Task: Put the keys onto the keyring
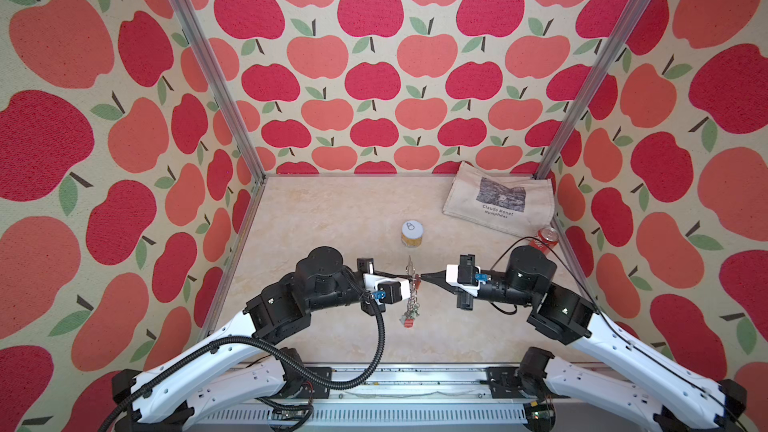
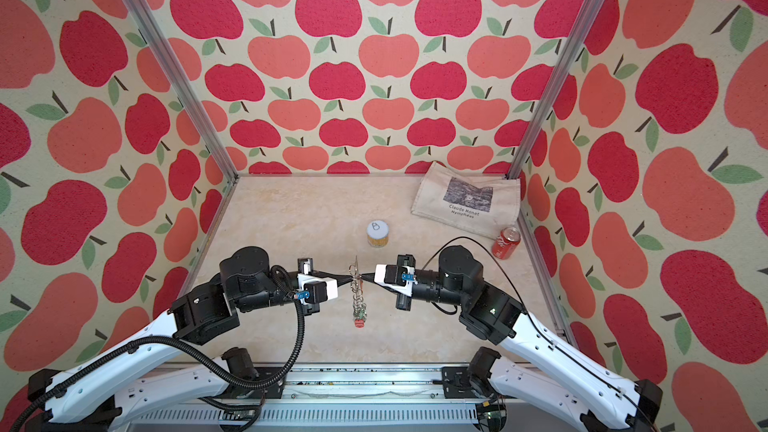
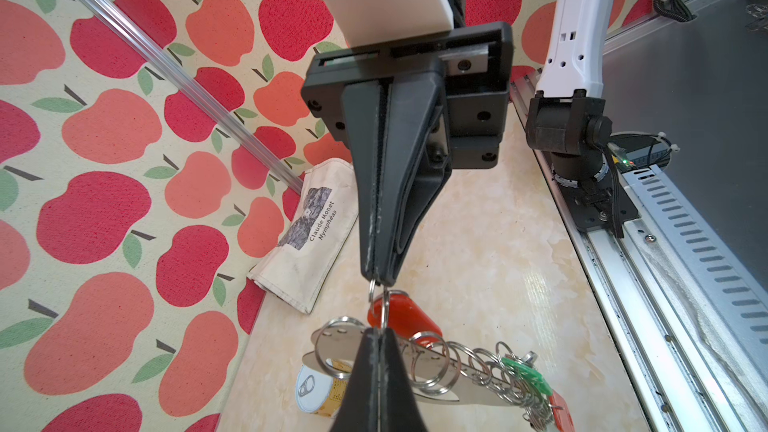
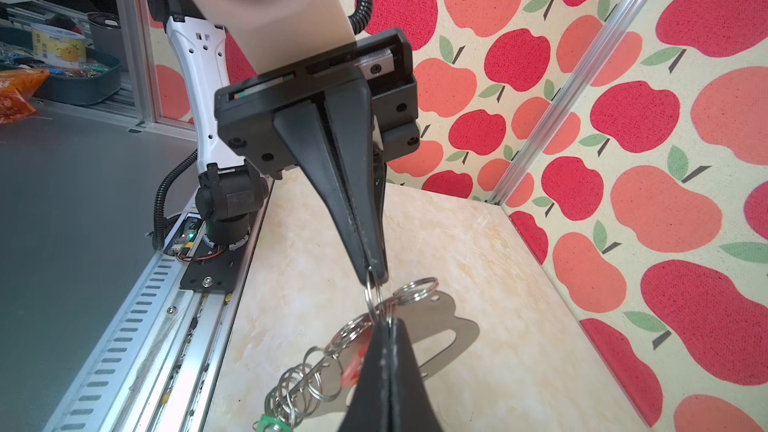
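Observation:
The keyring [image 1: 410, 264] [image 2: 355, 264], a flat grey plate with a row of metal rings, hangs in the air edge-on between my two grippers. My left gripper [image 1: 409, 277] [image 3: 379, 329] and right gripper [image 1: 422, 276] [image 4: 388, 322] meet tip to tip. The right is shut on a red key tag's own ring, the left on one small ring [image 3: 379, 305] [image 4: 374, 297] at the plate's edge. The red key tag [image 3: 405, 313] [image 4: 353, 363] hangs right at that ring; whether it is threaded on I cannot tell. Keys with a green tag [image 3: 525, 371] and a red tag [image 3: 559, 409] hang from rings at the plate's near end [image 1: 408, 320].
A yellow tin with a white lid [image 1: 412, 233] stands just behind the grippers. A cloth tote bag [image 1: 500, 201] lies in the back right corner, with a red soda can [image 1: 547, 238] in front of it by the right wall. The arms' rail [image 1: 415, 380] runs along the front edge.

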